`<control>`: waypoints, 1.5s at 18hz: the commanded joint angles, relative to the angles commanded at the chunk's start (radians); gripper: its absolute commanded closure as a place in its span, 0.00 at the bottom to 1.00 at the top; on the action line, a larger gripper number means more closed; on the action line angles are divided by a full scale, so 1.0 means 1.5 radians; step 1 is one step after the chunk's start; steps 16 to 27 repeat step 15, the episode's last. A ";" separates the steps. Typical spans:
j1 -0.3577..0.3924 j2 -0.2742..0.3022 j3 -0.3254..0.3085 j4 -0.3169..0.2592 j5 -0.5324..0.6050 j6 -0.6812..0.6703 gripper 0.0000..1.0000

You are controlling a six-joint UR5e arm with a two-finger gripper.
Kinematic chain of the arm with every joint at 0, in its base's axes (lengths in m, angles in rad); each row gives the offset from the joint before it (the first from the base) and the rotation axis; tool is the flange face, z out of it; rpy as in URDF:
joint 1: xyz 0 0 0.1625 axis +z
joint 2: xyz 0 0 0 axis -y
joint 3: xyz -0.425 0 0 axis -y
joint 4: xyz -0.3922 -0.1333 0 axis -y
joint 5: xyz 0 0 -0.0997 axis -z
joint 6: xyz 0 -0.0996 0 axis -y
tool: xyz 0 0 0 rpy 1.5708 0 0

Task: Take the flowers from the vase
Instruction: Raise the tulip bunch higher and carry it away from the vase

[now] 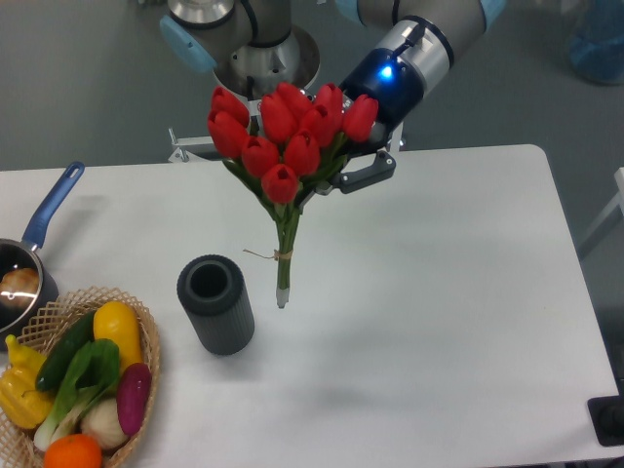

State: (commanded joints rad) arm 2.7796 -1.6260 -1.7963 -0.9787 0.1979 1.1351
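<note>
Red tulips [291, 136], green stems, pale string. Dark grey ribbed vase [215, 304]. White table [439, 292]. Blue-handled pan [29, 255]. Tan wicker basket [146, 336]: yellow, green, purple, orange veg. Gripper [366, 166] black, blue glow above.
</note>
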 joint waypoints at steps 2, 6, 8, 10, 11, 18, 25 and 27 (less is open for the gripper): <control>0.004 0.000 -0.005 0.000 0.000 0.002 0.66; 0.007 0.000 -0.006 0.000 0.000 0.002 0.66; 0.007 0.001 -0.006 0.000 0.000 0.002 0.66; 0.007 0.001 -0.006 0.000 0.001 0.002 0.66; 0.007 0.001 -0.006 0.000 0.000 0.002 0.66; 0.007 0.001 -0.006 0.000 0.000 0.001 0.66; 0.007 0.001 -0.006 0.000 0.000 0.001 0.66; 0.007 0.001 -0.006 0.000 0.000 0.001 0.66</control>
